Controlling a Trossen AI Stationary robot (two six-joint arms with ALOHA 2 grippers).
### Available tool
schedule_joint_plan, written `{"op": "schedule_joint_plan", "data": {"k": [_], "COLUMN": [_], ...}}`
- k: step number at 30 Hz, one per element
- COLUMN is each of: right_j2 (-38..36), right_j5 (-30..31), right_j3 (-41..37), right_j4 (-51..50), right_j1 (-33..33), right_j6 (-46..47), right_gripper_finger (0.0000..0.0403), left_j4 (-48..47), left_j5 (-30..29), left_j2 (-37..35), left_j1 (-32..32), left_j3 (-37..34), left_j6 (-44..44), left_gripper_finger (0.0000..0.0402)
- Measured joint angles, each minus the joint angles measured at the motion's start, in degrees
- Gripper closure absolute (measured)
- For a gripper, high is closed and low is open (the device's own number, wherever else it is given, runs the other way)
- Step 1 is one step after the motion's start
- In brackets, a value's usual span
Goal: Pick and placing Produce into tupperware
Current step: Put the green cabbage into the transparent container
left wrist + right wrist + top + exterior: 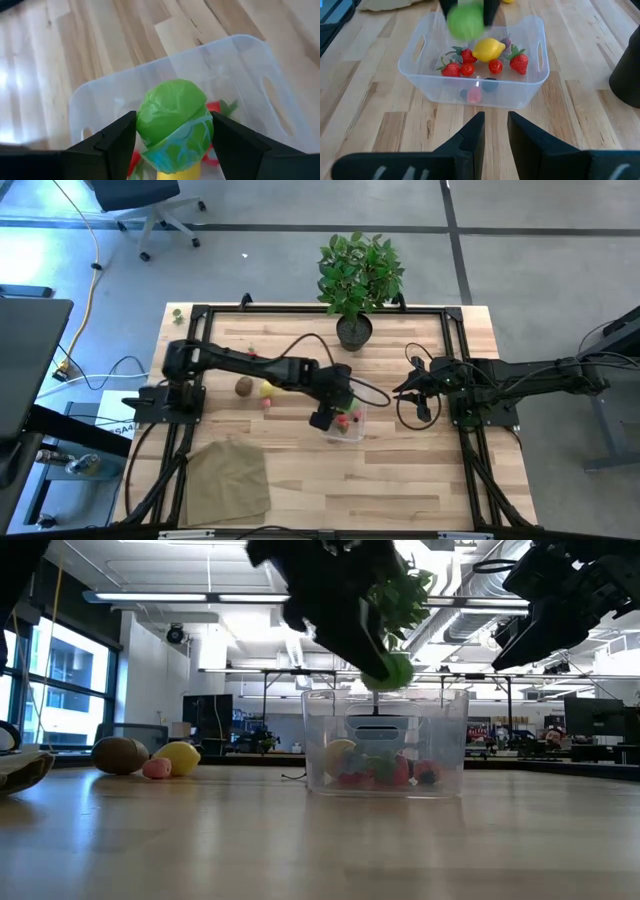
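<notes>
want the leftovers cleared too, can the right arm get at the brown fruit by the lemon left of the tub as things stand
Probably not easily. The brown fruit lies beyond the tupperware, and the left gripper, holding a green piece over it, stands between. The right gripper waits on the far side.

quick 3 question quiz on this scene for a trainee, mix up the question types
1. True or false: the left gripper holds a green ball above the tub.
2. Which piece lies inside the tub? A) kiwi B) lemon C) plant
3. Fill in: the right gripper holds ____.

Key: 1 true. 2 B; strawberries lie beside it, while the kiwi sits out on the table. 3 nothing; it waits to the tub's right, jaws slightly apart.
</notes>
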Motion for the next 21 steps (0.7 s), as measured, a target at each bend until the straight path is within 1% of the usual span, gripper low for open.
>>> {"op": "schedule_joint_plan", "data": {"k": [7, 21], "right_j2": [0.09, 0.02], "right_j5": [-0.02, -0.02], "right_j3": [0.02, 0.02], "right_j4": [-0.13, -0.32], "right_j1": [0.02, 0.02], "right_j6": [-0.02, -0.01], "right_gripper_finger": [0.0329, 0.0329], "left_j4": [-1.15, -4.82], "left_j5": [2.5, 1.95], "left_j2": [4.47, 5.39], "left_j1": [-0.02, 0.46], "left_j3": [1.58, 1.56], "left_j6": [0.42, 0.11], "left_gripper_finger": [0.0174, 0.0174]}}
